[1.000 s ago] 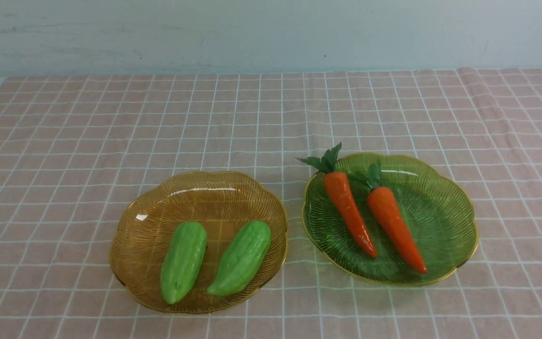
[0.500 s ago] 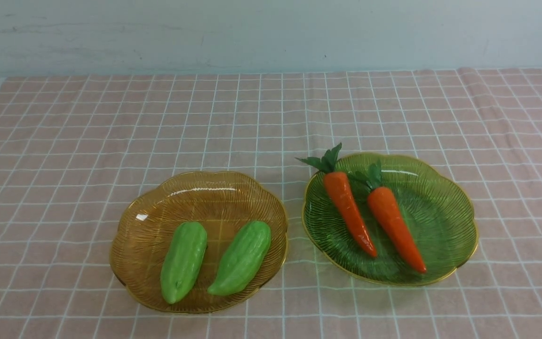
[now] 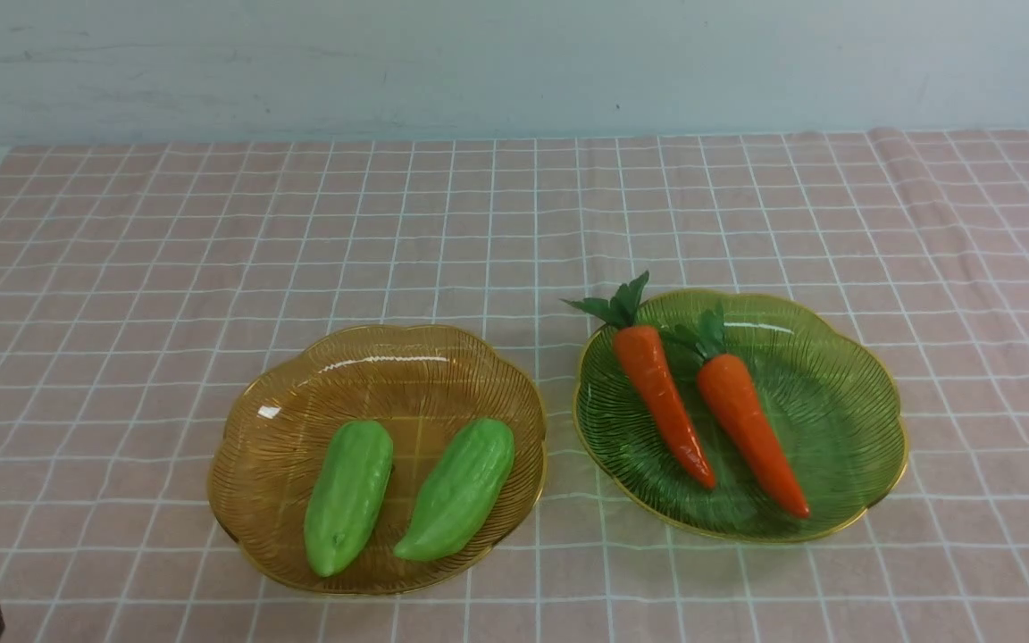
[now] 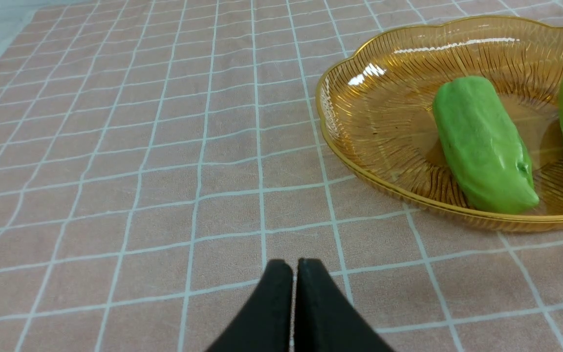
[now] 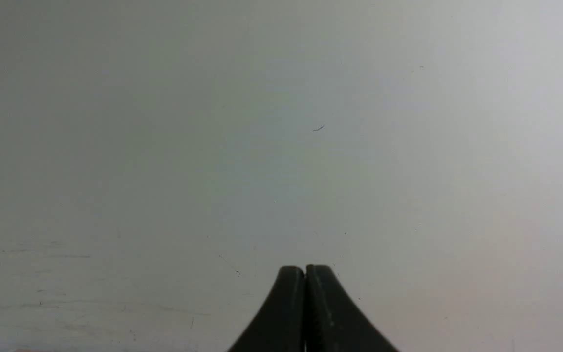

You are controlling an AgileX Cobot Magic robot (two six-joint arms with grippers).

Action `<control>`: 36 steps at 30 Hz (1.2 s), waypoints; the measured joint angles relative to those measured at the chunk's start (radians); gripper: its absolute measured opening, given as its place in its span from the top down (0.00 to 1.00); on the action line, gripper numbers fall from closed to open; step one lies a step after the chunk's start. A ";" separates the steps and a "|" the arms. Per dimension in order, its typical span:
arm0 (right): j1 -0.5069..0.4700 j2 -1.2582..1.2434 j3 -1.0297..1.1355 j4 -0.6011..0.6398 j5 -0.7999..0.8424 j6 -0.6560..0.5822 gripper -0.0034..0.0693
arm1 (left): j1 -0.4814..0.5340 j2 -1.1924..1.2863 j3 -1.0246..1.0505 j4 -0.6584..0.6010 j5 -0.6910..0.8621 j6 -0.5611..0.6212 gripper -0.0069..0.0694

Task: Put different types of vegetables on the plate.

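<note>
Checked cloth [image 3: 479, 232] is carrying gourds [image 3: 348, 497] at seven o'clock and carrots [image 3: 751, 433] at four, both grippers [image 4: 294, 266] [image 5: 306, 271] hovering closed, gripping nothing!

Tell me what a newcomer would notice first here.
Probably the two orange carrots with leafy tops, lying side by side in the scalloped green plate on the right. Next, the two bumpy green gourds in the amber plate left of it.
</note>
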 joint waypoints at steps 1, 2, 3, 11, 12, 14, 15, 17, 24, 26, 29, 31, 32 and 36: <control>0.000 0.000 0.000 0.000 0.000 0.000 0.97 | 0.000 0.000 0.000 0.000 0.000 0.000 0.91; 0.000 0.000 0.000 0.000 0.000 0.000 0.97 | 0.000 0.000 0.000 0.000 0.000 0.000 0.91; 0.000 0.000 0.000 0.000 0.000 0.000 0.97 | 0.000 0.000 0.000 0.000 0.000 0.000 0.91; 0.000 0.000 0.000 0.000 0.000 0.000 0.97 | 0.000 0.000 0.000 0.000 0.000 0.000 0.91; 0.000 0.000 0.000 0.000 0.000 0.000 0.97 | 0.000 0.000 0.000 -0.001 0.000 0.000 0.91; 0.000 0.000 0.000 0.000 0.000 0.000 0.97 | 0.000 0.000 0.000 -0.001 0.000 0.000 0.91; 0.000 0.000 0.000 0.000 0.000 0.000 0.97 | 0.000 0.000 0.000 -0.001 0.000 0.000 0.91; 0.000 0.000 0.000 0.000 0.000 0.000 0.97 | 0.000 0.000 0.000 -0.001 0.000 0.000 0.91; 0.000 0.000 0.003 -0.016 0.000 -0.009 0.97 | 0.000 0.000 0.000 -0.001 0.000 0.000 0.91; -0.004 0.000 0.014 -0.036 0.007 -0.022 0.97 | 0.000 0.000 0.000 -0.001 0.000 0.000 0.91; -0.035 0.000 0.044 -0.060 0.018 -0.033 0.97 | 0.000 0.000 0.000 -0.001 0.000 0.000 0.91; -0.075 0.000 0.079 -0.071 0.020 -0.037 0.97 | 0.000 0.000 0.000 -0.001 0.000 0.000 0.91; -0.096 0.000 0.111 -0.075 0.021 -0.039 0.97 | 0.000 0.000 0.000 -0.001 0.000 0.000 0.91; -0.174 0.000 0.247 -0.078 0.028 -0.042 0.97 | 0.000 0.000 0.000 -0.001 0.000 0.000 0.91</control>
